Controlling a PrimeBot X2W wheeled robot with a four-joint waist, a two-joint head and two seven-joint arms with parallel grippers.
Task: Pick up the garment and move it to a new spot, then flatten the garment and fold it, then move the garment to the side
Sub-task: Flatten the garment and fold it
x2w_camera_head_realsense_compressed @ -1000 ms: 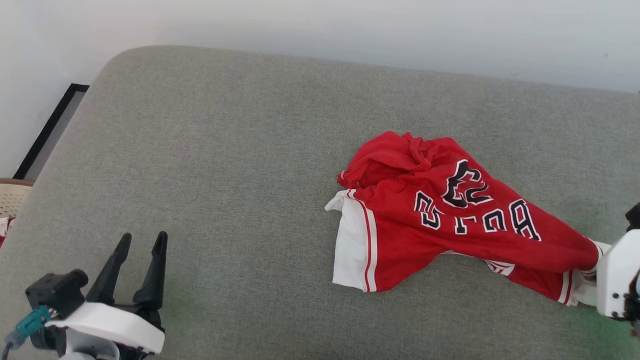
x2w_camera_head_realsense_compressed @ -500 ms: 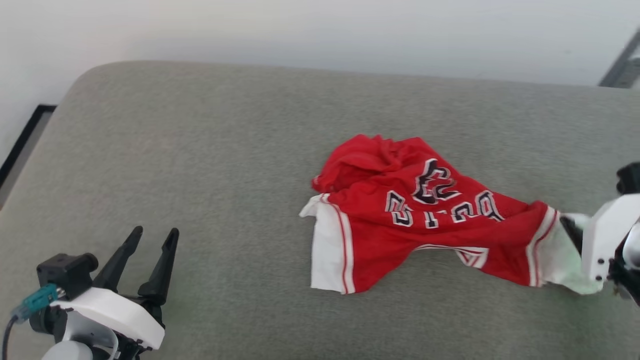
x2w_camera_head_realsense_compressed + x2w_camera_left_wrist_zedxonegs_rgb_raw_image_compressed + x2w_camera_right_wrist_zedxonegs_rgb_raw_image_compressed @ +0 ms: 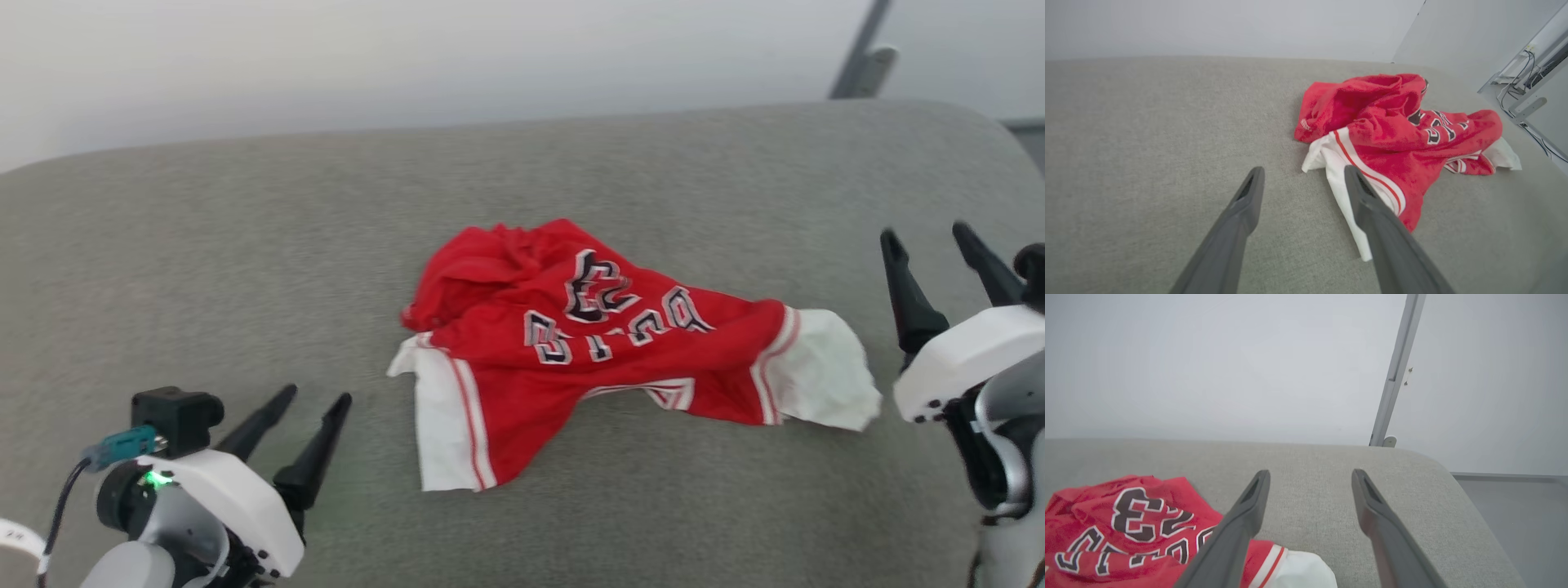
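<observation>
Wide open and holding nothing at the left gripper (image 3: 318, 394) and the right gripper (image 3: 922, 231), one on each side of the red shirt (image 3: 604, 351) and not touching it, with the shirt lying crumpled in the middle of the gray cushion (image 3: 204, 245).

One garment (image 3: 604, 343) (red, white sleeves) lies on one grey padded surface (image 3: 204, 269). Two grippers: left gripper (image 3: 317, 394), right gripper (image 3: 922, 231), with two dark fingers (image 3: 1241, 220) each.
</observation>
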